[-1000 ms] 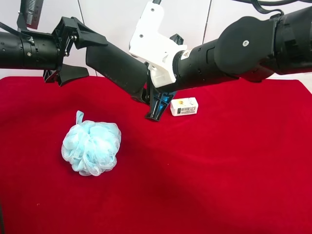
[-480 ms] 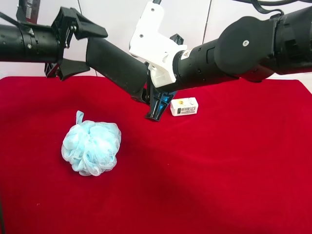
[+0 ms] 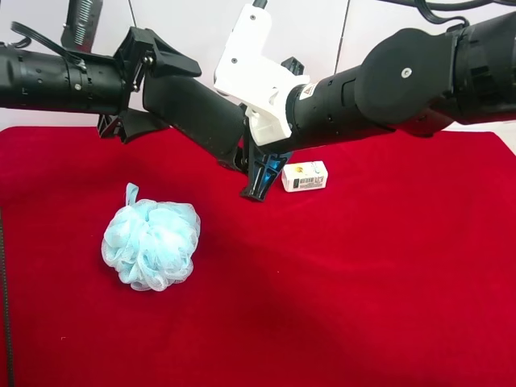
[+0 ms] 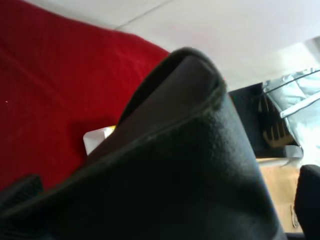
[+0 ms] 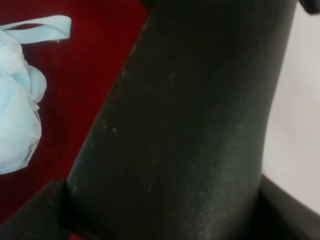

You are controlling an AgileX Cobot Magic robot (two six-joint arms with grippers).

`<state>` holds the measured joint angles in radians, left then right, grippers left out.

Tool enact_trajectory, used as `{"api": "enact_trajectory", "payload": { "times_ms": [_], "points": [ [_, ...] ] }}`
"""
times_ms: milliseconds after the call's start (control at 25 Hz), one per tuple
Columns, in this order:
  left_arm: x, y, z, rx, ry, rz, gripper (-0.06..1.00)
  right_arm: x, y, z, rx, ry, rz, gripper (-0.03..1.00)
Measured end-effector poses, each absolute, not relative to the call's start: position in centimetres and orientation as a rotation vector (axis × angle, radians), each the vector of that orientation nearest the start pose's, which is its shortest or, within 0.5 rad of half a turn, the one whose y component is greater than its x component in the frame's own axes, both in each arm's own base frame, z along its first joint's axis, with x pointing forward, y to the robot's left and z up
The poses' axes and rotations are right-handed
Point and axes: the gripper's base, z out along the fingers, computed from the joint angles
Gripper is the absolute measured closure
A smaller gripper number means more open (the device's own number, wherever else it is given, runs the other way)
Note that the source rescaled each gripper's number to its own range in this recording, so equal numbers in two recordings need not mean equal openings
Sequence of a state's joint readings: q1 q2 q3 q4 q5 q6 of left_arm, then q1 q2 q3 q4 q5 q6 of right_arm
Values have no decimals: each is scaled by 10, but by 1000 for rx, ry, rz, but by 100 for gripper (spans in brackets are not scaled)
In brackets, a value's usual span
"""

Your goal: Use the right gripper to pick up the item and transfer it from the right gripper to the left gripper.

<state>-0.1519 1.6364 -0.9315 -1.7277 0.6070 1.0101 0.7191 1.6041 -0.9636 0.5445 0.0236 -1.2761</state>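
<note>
Red cloth covers the surface (image 3: 363,282), with a pale wall behind it. The item (image 3: 201,113), a dark matte case, is off the cloth in the upper centre-left of the exterior high frame. It slants from its lower end near the frame's middle up towards the upper left.

The right gripper (image 3: 254,169), with its white housing, reaches in from the upper right and is clamped on the case's lower end. In the right wrist view the case (image 5: 190,125) fills the middle of the picture, with dark fingers (image 5: 30,212) at the bottom corners.

The left gripper (image 3: 165,93) comes in from the upper left with its jaws spread wide, one above and one below the case's upper end. Whether they touch it cannot be told. The left wrist view shows that rounded end (image 4: 170,100) very close.

A light-blue mesh pouf (image 3: 151,244) lies on the cloth at lower left. A small white box (image 3: 305,176) sits just right of the right gripper's fingers.
</note>
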Motion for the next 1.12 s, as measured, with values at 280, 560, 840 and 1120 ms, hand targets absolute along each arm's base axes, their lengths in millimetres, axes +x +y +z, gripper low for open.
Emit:
{"api": "enact_trajectory", "payload": {
  "times_ms": [280, 560, 840, 1120],
  "points": [
    [329, -104, 240, -256, 2177, -1154, -6, 262, 231, 241, -1428, 1600, 6, 97],
    [329, -104, 240, -219, 2173, -1135, -3, 262, 231, 241, -1428, 1600, 6, 97],
    [331, -102, 239, -238, 2173, -1110, 85, 262, 231, 241, -1416, 1611, 13, 97],
    [331, -102, 239, -243, 2171, -1113, 85, 262, 231, 241, -1415, 1612, 14, 97]
  ]
}}
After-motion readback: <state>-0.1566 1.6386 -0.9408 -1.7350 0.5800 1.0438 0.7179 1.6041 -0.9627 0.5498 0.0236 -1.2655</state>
